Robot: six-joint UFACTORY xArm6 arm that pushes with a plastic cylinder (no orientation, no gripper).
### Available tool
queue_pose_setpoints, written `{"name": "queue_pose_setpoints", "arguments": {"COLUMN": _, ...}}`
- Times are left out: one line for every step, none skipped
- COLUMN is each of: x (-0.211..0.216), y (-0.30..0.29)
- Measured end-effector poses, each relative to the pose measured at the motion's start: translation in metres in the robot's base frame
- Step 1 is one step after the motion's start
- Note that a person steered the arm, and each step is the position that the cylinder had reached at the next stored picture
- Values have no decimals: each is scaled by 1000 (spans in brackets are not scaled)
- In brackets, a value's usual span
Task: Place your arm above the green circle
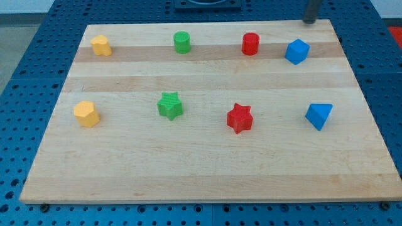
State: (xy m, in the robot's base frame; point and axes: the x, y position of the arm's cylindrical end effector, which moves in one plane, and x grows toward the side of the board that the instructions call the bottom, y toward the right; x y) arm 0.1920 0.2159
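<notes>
The green circle point(182, 42), a short green cylinder, stands in the top row of the wooden board point(207, 169), left of centre. My tip point(309, 21) shows at the view's top right, at the board's top edge, far to the right of the green circle and just above the blue cube point(297, 51). It touches no block.
The top row also holds a yellow block point(101, 45) at the left and a red cylinder point(250, 44). The lower row holds a yellow hexagon block point(86, 113), a green star point(170, 105), a red star point(239, 118) and a blue triangle block point(319, 115).
</notes>
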Motion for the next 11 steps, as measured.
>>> {"name": "queue_pose_setpoints", "arguments": {"x": 6, "y": -39}}
{"name": "queue_pose_setpoints", "arguments": {"x": 6, "y": -66}}
{"name": "queue_pose_setpoints", "arguments": {"x": 6, "y": -174}}
{"name": "queue_pose_setpoints", "arguments": {"x": 7, "y": -196}}
{"name": "queue_pose_setpoints", "arguments": {"x": 2, "y": -242}}
{"name": "queue_pose_setpoints", "arguments": {"x": 1, "y": -258}}
{"name": "queue_pose_setpoints", "arguments": {"x": 1, "y": -258}}
{"name": "queue_pose_setpoints", "arguments": {"x": 1, "y": -260}}
{"name": "queue_pose_setpoints", "arguments": {"x": 1, "y": -270}}
{"name": "queue_pose_setpoints", "arguments": {"x": 1, "y": -284}}
{"name": "queue_pose_setpoints", "arguments": {"x": 1, "y": -284}}
